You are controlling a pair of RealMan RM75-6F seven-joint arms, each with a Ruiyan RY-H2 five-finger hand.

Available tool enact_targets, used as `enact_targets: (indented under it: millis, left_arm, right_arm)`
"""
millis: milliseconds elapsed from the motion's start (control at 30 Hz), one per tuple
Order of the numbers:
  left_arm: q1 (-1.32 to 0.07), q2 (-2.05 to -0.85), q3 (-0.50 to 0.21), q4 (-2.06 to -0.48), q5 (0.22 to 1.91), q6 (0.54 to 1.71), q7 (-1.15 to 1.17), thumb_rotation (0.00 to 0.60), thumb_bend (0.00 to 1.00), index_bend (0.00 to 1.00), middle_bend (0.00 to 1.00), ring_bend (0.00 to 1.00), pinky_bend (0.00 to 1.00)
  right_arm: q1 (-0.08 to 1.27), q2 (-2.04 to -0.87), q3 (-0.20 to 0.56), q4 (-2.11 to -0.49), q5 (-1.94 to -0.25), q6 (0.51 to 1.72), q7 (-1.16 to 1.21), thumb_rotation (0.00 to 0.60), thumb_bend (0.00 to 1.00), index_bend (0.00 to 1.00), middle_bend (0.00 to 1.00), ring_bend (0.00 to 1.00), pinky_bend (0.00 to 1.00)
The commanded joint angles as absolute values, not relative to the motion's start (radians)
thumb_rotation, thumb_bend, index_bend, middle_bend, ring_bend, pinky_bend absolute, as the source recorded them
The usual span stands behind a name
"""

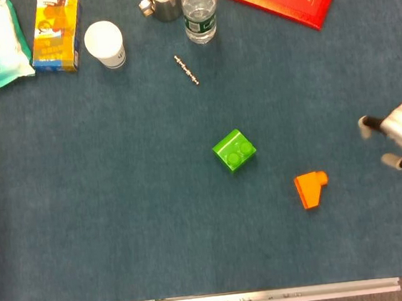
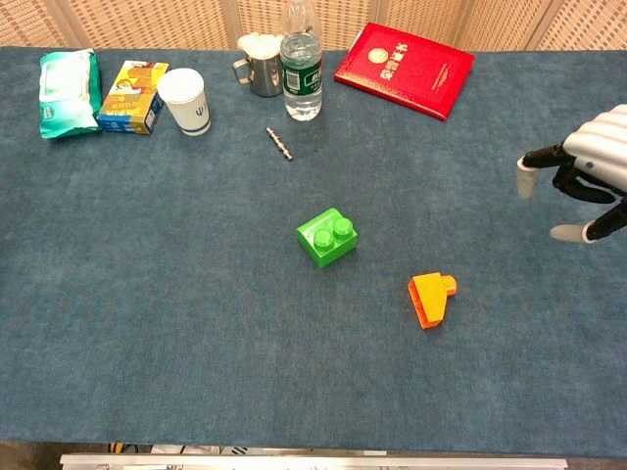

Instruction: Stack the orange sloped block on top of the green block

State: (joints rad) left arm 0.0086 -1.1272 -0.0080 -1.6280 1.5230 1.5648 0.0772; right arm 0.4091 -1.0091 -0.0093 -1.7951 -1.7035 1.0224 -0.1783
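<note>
my right hand (image 2: 588, 176): fingers apart, holding nothing, well right of the blocks | orange block (image 2: 429, 298): on the cloth, near the green block (image 2: 327, 236), apart | looks light, stiff, smooth plastic; I would pinch its flat sides, not the slope

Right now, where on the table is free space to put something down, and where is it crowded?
Bare cloth fills the left and near side, from the green block to the front table edge. The far edge is crowded: wipes pack, snack box, paper cup, metal cup, bottle, red booklet. The right hand hovers beyond the orange sloped block.
</note>
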Motion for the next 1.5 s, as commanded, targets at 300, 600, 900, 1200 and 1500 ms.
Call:
enact_targets:
  millis: [300, 600, 900, 1200, 1500]
  left_arm:
    - [0.012, -1.13, -0.005, -1.621, 1.525, 1.565, 0.069, 0.6, 0.21, 0.0, 0.0, 0.01, 0.0]
    - [0.01, -1.13, -0.002, -1.619, 1.533, 1.561, 0.063, 0.6, 0.21, 0.0, 0.0, 0.01, 0.0]
    - [0.006, -1.126, 0.0, -1.624, 1.545, 1.561, 0.063, 0.6, 0.21, 0.0, 0.0, 0.01, 0.0]
    - [0.009, -1.127, 0.002, -1.614, 1.542, 1.559, 0.053, 0.6, 0.21, 0.0, 0.0, 0.01, 0.0]
    - [0.011, -1.127, 0.0, -1.6, 1.538, 1.562, 0.038, 0.6, 0.21, 0.0, 0.0, 0.01, 0.0]
  right_arm:
    - [0.479, -1.125, -0.024, -1.773, -1.644, 0.899, -0.256, 0.6, 0.13, 0.54, 1.0, 1.0, 1.0]
    - [0.482, -1.197, -0.027, -1.754, -1.531, 0.859, -0.373, 0.6, 0.11, 0.57, 1.0, 1.0, 1.0]
    - [0.491, -1.274, -0.024, -1.733, -1.395, 0.832, -0.473, 0.6, 0.08, 0.58, 1.0, 1.0, 1.0]
    - [0.509, -1.34, -0.021, -1.734, -1.274, 0.835, -0.565, 0.6, 0.07, 0.59, 1.0, 1.0, 1.0]
    - [0.549, -1.394, -0.027, -1.712, -1.201, 0.818, -0.614, 0.6, 0.07, 0.59, 1.0, 1.0, 1.0]
